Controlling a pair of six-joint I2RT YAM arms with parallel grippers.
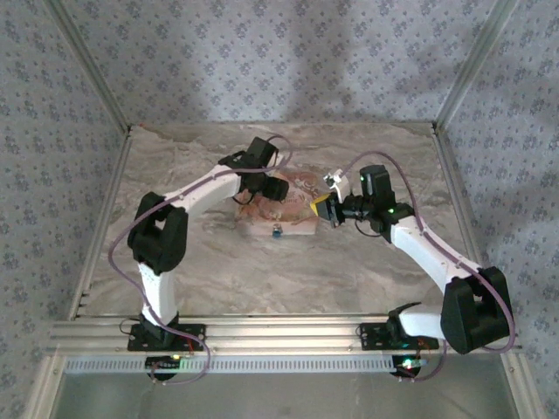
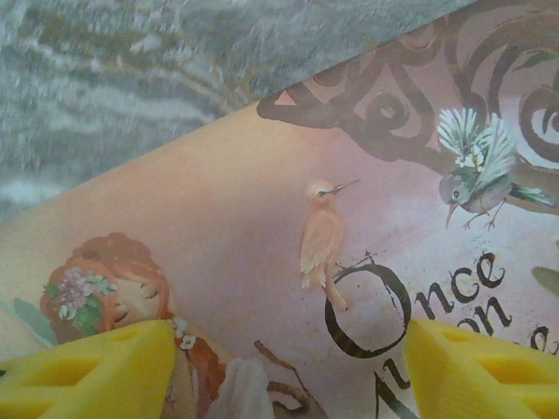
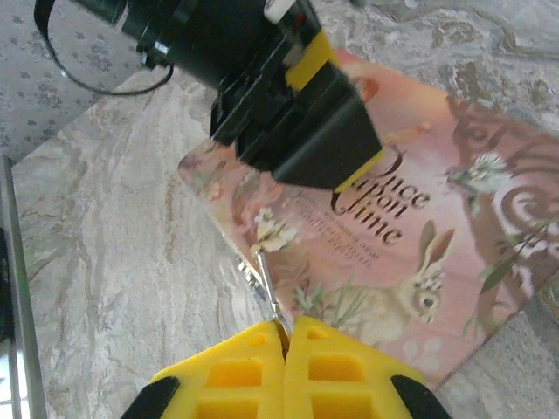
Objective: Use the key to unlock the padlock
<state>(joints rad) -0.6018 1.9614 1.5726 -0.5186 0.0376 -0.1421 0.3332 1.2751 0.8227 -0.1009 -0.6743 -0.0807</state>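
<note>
Key (image 3: 267,290) held beside the book (image 3: 454,175)
The right gripper (image 3: 286,330) is clamped on the key; the left gripper (image 2: 293,358) stands wide and empty over the book; the padlock (image 1: 276,230) lies at its near edge.

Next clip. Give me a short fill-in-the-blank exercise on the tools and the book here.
The right tool is shut on a ___.
The left tool hangs over the book with its jaws ___.
The book's title starts with the word ___.
Missing: key; open; Once.
</note>
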